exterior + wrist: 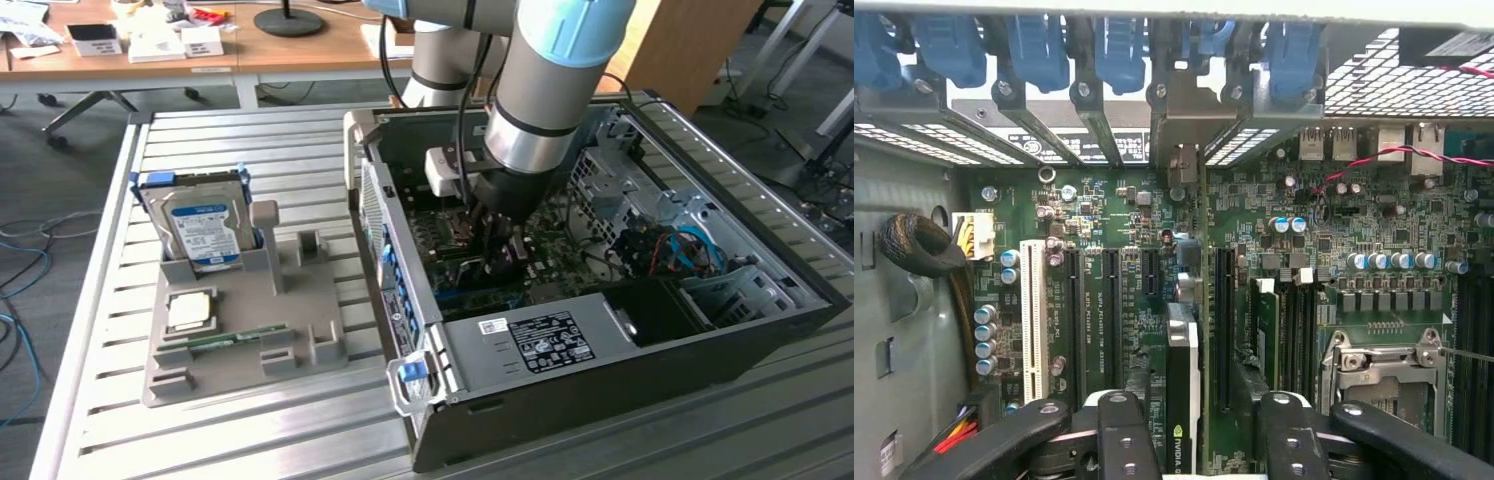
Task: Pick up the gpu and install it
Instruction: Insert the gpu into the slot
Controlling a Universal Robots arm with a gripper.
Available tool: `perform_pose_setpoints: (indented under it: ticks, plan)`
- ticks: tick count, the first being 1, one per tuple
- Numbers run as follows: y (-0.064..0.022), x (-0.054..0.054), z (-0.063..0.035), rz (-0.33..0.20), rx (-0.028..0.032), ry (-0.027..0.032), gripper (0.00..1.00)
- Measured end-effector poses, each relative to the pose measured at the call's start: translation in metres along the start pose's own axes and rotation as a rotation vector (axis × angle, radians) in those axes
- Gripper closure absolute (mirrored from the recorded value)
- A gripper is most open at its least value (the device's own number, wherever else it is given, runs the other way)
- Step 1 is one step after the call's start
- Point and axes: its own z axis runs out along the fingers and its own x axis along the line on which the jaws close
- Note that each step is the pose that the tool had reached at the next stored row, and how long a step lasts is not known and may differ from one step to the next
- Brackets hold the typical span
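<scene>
green logo mark on the gpu (1182,400) edge, other labels too small to read

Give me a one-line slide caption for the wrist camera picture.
Gpu stands edge-on between the open gripper fingers above the green motherboard, lined up among the black expansion slots.

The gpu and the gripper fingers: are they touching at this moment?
Not touching. In the wrist view, the gpu stands edge-on between the gripper fingers, which are clear of its two faces, above the motherboard slots.

Green motherboard (1124,215) with black and white slots; blue clips (1034,45); hard drive (203,232) labelled blue-white; grey slatted worktop (267,430).
</scene>
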Motion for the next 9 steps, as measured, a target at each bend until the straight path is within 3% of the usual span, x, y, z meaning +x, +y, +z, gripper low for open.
perform_pose_setpoints:
  ticks: [4,9]
  plan:
    - [0.0,0.0,-0.0034,0.0,-0.0001,0.0002,0.54]
    - [0.0002,-0.001,-0.0189,0.0,0.0,0.0007,0.54]
